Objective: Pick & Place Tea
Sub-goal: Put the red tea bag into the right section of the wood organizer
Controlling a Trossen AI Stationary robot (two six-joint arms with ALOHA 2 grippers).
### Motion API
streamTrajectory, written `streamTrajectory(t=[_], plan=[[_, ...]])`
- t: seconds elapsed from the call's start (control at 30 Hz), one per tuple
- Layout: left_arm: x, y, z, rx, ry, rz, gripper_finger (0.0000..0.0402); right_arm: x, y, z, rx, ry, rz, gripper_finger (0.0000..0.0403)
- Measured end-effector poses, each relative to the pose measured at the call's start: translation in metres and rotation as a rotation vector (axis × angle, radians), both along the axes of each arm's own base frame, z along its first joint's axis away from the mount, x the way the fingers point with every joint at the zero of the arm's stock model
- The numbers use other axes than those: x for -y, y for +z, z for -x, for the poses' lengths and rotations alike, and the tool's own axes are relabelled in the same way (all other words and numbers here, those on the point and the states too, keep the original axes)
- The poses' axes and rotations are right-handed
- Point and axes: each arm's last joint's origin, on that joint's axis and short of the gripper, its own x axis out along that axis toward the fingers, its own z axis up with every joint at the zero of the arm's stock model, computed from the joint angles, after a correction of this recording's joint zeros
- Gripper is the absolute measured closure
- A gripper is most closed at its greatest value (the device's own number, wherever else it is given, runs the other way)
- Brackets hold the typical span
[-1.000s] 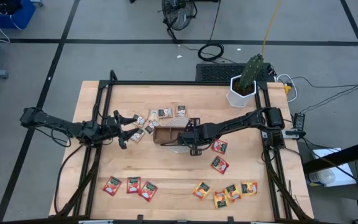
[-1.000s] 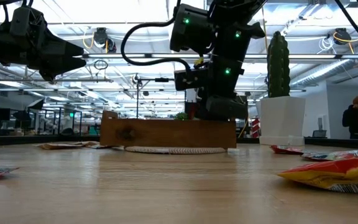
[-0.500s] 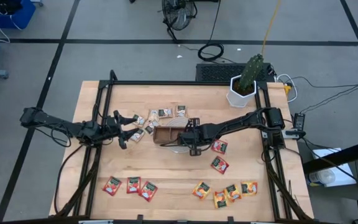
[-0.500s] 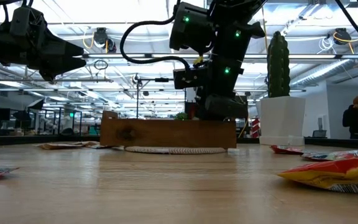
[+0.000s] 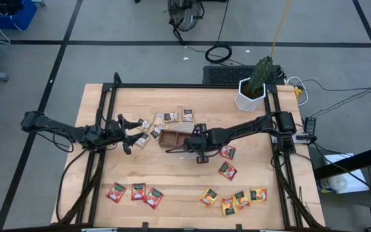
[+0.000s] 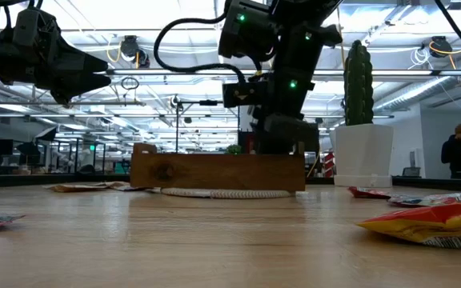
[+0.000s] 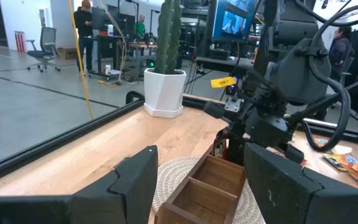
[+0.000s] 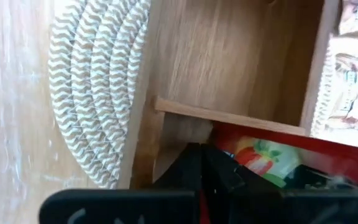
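Note:
A brown wooden tray point(image 5: 171, 136) with compartments stands on a round woven mat point(image 5: 187, 153) at mid-table. My right gripper point(image 5: 196, 139) slants down into the tray's right end, shut on a red tea sachet point(image 8: 263, 155). Beige sachets point(image 5: 170, 117) lie behind and left of the tray. Two red ones point(image 5: 227, 161) lie to its right. More red ones point(image 5: 134, 192) and orange-yellow ones point(image 5: 234, 198) line the near edge. My left gripper point(image 5: 129, 132) hovers open and level left of the tray, holding nothing. My right gripper pinches the red sachet between its two fingers point(image 8: 194, 171), coming from above at a slant from the table's right. The fingertips hide which edge they have. The sachet point(image 8: 272, 158) reaches into the tray's end compartment beside a divider point(image 8: 229, 116).
A white pot with a cactus point(image 5: 253, 90) stands at the far right. A black frame point(image 5: 108, 109) runs along the table's sides and far edge. Beige sachets point(image 5: 143, 138) lie under my left gripper. People show in the room beyond.

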Motion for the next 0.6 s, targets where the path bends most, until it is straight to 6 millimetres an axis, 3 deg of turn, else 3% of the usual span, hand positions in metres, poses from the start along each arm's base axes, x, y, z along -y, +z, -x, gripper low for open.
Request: streamTrajectory(t=[0.37, 0.6], plan=[[0.000, 0.000, 0.000, 0.000, 0.000, 0.000, 0.0162, -0.005, 0.032, 0.011, 0.058, 0.000, -0.010, 0.0403], [0.000, 0.000, 0.000, 0.000, 0.000, 0.000, 0.0163, -0.026, 0.075, 0.055, -0.022, -0.085, -0.083, 0.0403]])
